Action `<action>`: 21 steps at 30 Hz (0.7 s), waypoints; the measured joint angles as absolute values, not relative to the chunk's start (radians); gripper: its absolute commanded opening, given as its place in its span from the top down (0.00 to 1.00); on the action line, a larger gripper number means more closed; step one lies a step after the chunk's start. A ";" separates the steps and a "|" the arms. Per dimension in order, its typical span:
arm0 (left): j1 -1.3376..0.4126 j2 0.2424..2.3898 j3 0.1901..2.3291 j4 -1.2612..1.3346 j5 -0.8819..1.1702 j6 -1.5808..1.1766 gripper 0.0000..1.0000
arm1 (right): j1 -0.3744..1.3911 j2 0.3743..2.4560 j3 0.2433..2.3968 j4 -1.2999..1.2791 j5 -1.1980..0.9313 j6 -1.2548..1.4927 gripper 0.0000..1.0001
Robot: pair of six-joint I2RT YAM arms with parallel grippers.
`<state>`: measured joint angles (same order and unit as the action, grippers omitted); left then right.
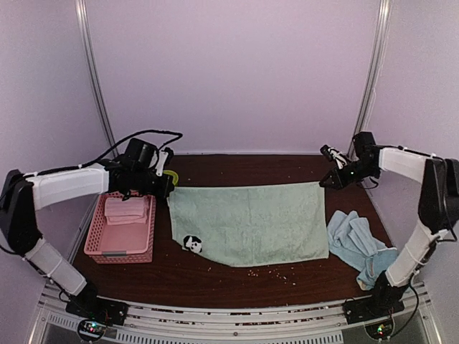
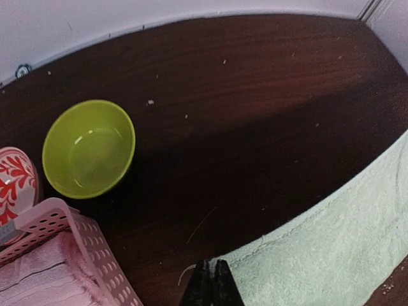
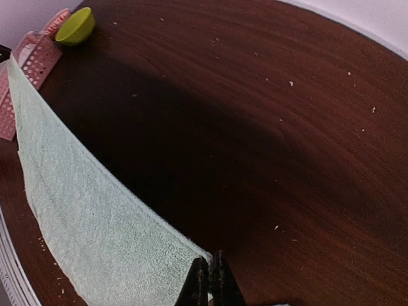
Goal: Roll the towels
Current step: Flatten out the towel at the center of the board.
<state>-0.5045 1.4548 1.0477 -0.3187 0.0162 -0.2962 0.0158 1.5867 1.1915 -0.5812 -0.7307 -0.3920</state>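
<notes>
Currently the mint green towel (image 1: 251,218) is held up spread open over the middle of the tabletop (image 1: 215,283), long side running left to right, terry nap visible and the hem neat. A small black-and-white mark (image 1: 191,244) sits near its near-left corner. I see the left fingers (image 2: 203,288) clenched on the far-left corner and the right fingers (image 3: 220,285) clenched on the far-right corner; the far edge runs straight between them. A pink towel (image 1: 124,210) lies folded in the pink basket (image 1: 97,240) at left. Light blue towels (image 1: 355,244) are crumpled at right. A green bowl (image 2: 89,148) stands behind the basket.
</notes>
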 measured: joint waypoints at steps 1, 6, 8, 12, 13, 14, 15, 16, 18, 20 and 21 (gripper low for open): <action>-0.505 1.523 1.062 -0.315 0.007 -0.294 1.00 | 0.017 1.680 1.236 -0.584 -0.716 -0.394 1.00; -0.503 1.737 1.153 -0.311 -0.024 -0.289 1.00 | 0.022 2.053 1.517 -0.609 -0.651 -0.389 1.00; -0.501 1.769 1.193 -0.305 -0.035 -0.285 1.00 | 0.023 2.130 1.598 -0.620 -0.638 -0.383 1.00; -0.488 1.809 1.261 -0.277 -0.052 -0.276 1.00 | 0.023 2.200 1.699 -0.633 -0.623 -0.365 1.00; -0.483 1.815 1.266 -0.270 -0.054 -0.275 1.00 | 0.023 2.205 1.716 -0.633 -0.623 -0.359 1.00; -0.479 1.820 1.268 -0.262 -0.054 -0.274 1.00 | 0.024 2.206 1.724 -0.630 -0.623 -0.356 1.00; -0.476 1.826 1.270 -0.259 -0.054 -0.271 1.00 | 0.024 2.206 1.729 -0.629 -0.623 -0.352 1.00; -0.472 1.835 1.277 -0.258 -0.057 -0.268 1.00 | 0.026 2.206 1.735 -0.622 -0.623 -0.347 1.00; -0.469 1.863 1.307 -0.261 -0.071 -0.258 1.00 | 0.028 2.207 1.740 -0.607 -0.617 -0.335 1.00; -0.465 1.907 1.365 -0.270 -0.086 -0.245 1.00 | 0.028 2.209 1.745 -0.588 -0.603 -0.324 1.00; -0.463 1.926 1.391 -0.271 -0.091 -0.240 1.00 | 0.028 2.211 1.749 -0.582 -0.599 -0.316 1.00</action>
<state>-0.4633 1.9263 1.3911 -0.2714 -0.0910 -0.2398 0.0280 2.2108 1.7493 -0.5823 -0.5987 -0.3161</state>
